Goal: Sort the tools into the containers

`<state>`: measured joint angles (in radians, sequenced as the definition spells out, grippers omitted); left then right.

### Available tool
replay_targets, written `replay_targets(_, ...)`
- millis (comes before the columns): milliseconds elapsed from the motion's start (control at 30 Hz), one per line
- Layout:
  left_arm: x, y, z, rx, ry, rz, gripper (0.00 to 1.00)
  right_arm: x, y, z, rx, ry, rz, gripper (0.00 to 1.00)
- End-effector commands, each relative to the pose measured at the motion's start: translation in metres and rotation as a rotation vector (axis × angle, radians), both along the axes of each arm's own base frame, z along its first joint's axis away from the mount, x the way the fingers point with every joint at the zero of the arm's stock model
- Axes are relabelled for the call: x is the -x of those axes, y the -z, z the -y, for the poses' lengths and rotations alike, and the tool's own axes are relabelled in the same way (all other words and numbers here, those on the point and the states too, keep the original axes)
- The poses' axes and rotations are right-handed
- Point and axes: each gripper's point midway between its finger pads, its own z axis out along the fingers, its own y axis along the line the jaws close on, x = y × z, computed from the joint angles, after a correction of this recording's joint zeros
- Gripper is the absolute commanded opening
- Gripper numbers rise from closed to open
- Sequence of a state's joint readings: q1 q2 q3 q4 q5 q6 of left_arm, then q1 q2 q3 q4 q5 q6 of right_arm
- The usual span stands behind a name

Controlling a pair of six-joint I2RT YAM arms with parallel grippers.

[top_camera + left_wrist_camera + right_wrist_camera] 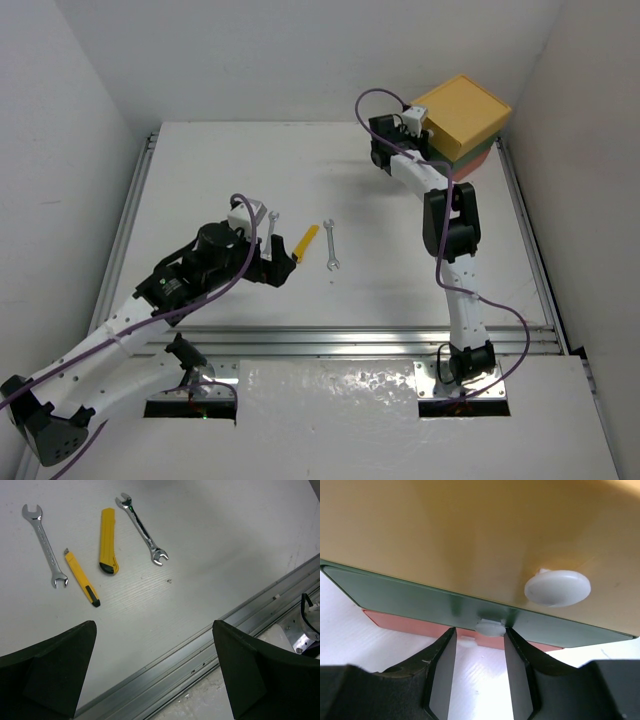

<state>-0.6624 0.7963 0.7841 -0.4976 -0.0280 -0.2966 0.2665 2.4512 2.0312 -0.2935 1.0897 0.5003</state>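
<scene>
Top view: the drawers (pixel 462 112) stood stacked at the far right corner of the table (pixel 220 170), with a yellow box on top and green and red edges showing beneath it. The right gripper (pixel 416 120) was up against the stack's front face; its opening could not be judged from here. Mid-table lay a first wrench (pixel 272 224), a flat yellow cutter (pixel 307 243) and a second wrench (pixel 331 248), side by side and apart from one another. The left gripper (pixel 282 266) hung just near of the cutter's end.

Left wrist view: both wrenches were silver and open-ended, lying flat. Between the first wrench and the cutter lay a thin yellow tool (pixel 81 577) with a black end. The cutter was broad, yellow, with a dark tip. None of the four touched. The left fingers (pixel 50 675) were spread wide, holding nothing, above bare table beside an aluminium rail (pixel 200 660).

Right wrist view: the yellow drawer front filled the upper frame, carrying a round white knob (pixel 557 587). Below it sat the green front with its own green-drawer knob (pixel 490 627), then the red front. The right fingers (pixel 442 675) stood parted, one on each side just below the green-drawer knob, not closed on it.
</scene>
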Motion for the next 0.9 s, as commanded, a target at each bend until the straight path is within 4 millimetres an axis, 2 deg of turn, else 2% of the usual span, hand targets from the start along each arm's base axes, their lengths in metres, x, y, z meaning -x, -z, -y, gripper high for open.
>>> replay_targets(0,0.001,-0.013,0.007,0.038,0.029,0.049,1.00,-0.007,-0.035,-0.001,-0.015,0.014,0.107,0.43)
replay_targets(500,0.004,-0.015,0.009,0.044,0.043,0.056,1.00,-0.012,-0.048,-0.004,0.012,0.001,0.131,0.37)
replay_targets(567,0.004,-0.016,0.009,0.044,0.043,0.056,1.00,-0.012,-0.049,-0.005,0.014,-0.001,0.132,0.32)
replay_targets(700,0.005,-0.017,0.009,0.047,0.046,0.059,1.00,-0.014,-0.050,-0.007,0.019,-0.009,0.132,0.29)
replay_targets(867,0.006,-0.017,0.010,0.049,0.050,0.060,1.00,-0.015,-0.049,-0.010,0.025,-0.016,0.129,0.17)
